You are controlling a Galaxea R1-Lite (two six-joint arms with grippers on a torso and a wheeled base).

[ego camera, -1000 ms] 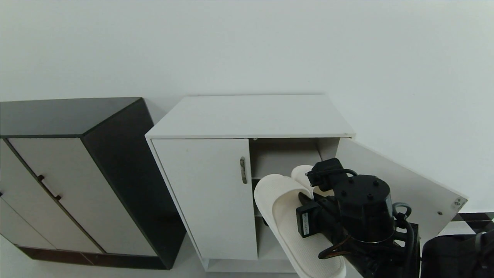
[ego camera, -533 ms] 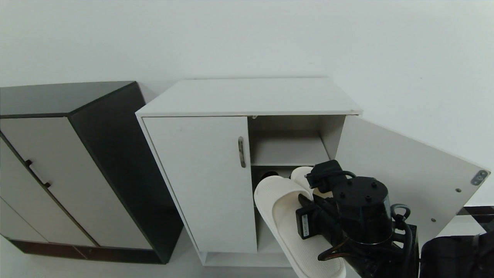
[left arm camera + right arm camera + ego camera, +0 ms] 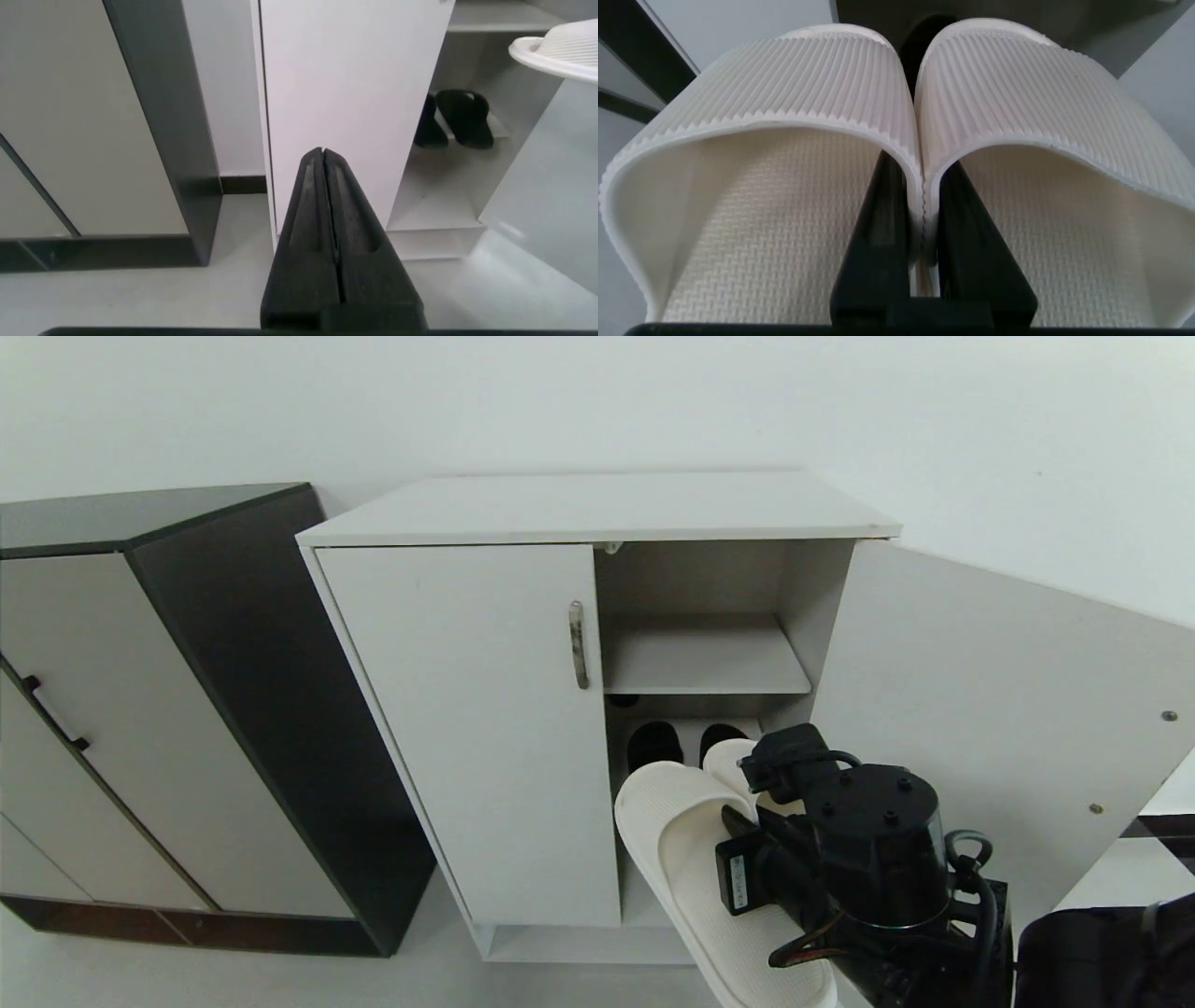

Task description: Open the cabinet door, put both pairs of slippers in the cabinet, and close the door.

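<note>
Here right claw (image 3: pixel 922 201) clamped on ribbed cream slippers (image 3: pixel 775 103); left claw (image 3: pixel 322 161) pressed together.

Black right arm (image 3: pixel 882 882) — round screw-dotted cap (image 3: pixel 873 800), looped cables (image 3: pixel 973 861), white label (image 3: pixel 739 876).

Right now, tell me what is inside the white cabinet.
A pair of black slippers lies on the second shelf down. The closed left door and the held white slippers hide the rest.
</note>
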